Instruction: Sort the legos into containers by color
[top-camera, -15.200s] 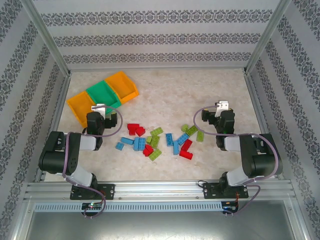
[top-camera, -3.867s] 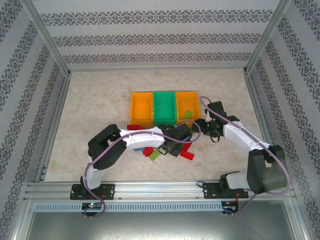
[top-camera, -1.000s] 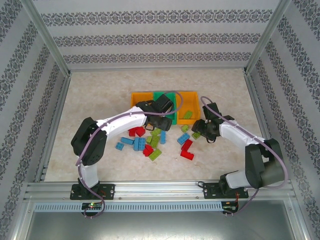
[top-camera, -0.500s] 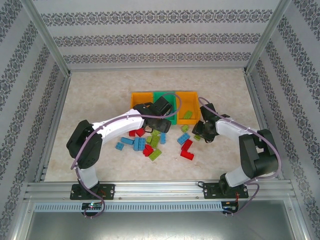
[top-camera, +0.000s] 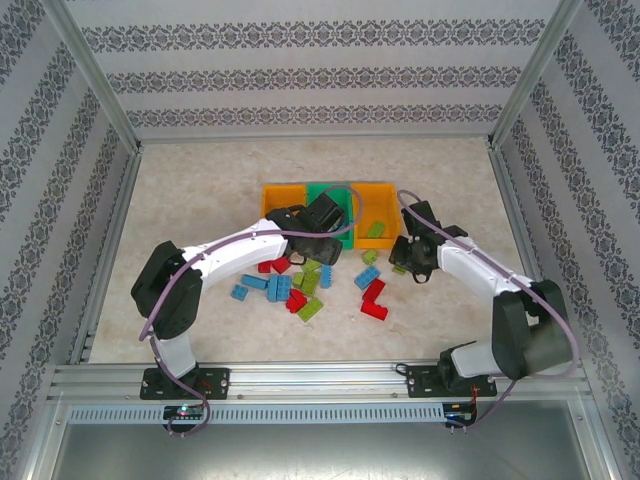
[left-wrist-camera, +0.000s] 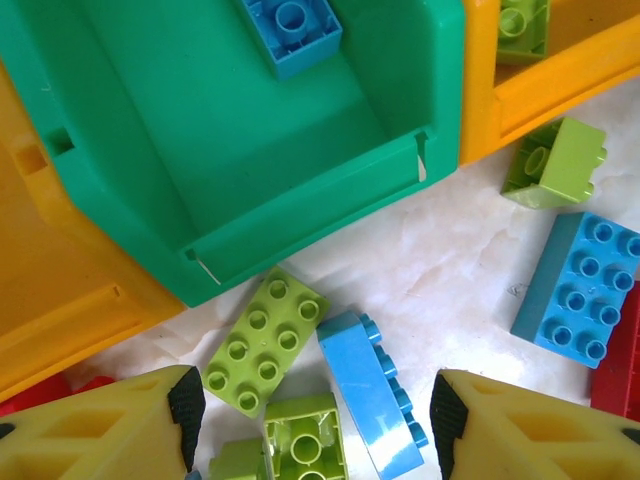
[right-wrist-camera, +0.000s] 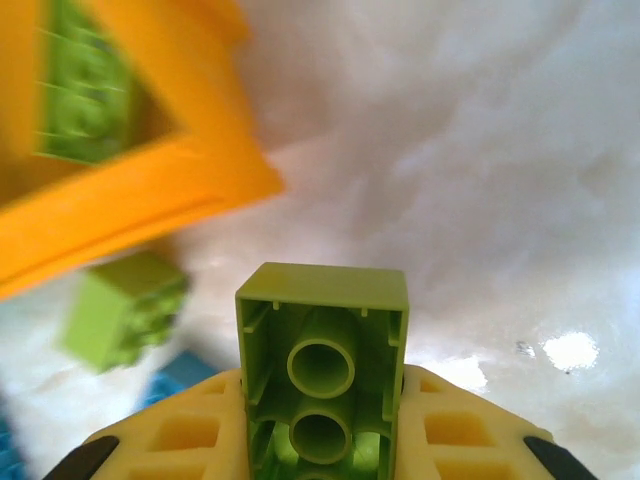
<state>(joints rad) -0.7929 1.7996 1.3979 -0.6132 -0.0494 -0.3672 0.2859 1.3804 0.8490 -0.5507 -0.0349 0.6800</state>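
Status, with everything placed off the green bin (left-wrist-camera: 250, 150), the middle of the three joined bins.

Right gripper (right-wrist-camera: 322, 445): clenched on a lime brick (right-wrist-camera: 322, 330). I see yellow fingers (right-wrist-camera: 170, 435) on both sides and the brick's hollow underside facing the wrist cam. In the top view the gripper sits right of the green bin, past the right orange bin (top-camera: 378, 205) joined to it, and a bit nearer the arm bases. I can't tell if the brick is touching the table (top-camera: 200, 200) or off it.

Left gripper (left-wrist-camera: 315, 425): released, jaws wide, nothing gripped. It hangs just in front of the green bin's near lip. Below the gap are a flat lime brick (left-wrist-camera: 262, 340), a tipped blue brick (left-wrist-camera: 370, 400) right beside it, and a lower lime brick (left-wrist-camera: 305, 440) at the frame edge.

Bins:
- Green bin: a binned blue brick (left-wrist-camera: 292, 25) around its middle.
- Right orange bin: a binned lime brick (top-camera: 376, 230).
- Left orange bin (left-wrist-camera: 50, 290): mostly hidden, I can't tell the contents.

Loose on the table, in front of and right of the green bin:
- A square lime brick (left-wrist-camera: 555, 165).
- An eight-stud blue brick (left-wrist-camera: 580, 290), nearer than the square one.
- Red bricks (top-camera: 374, 310), further out.
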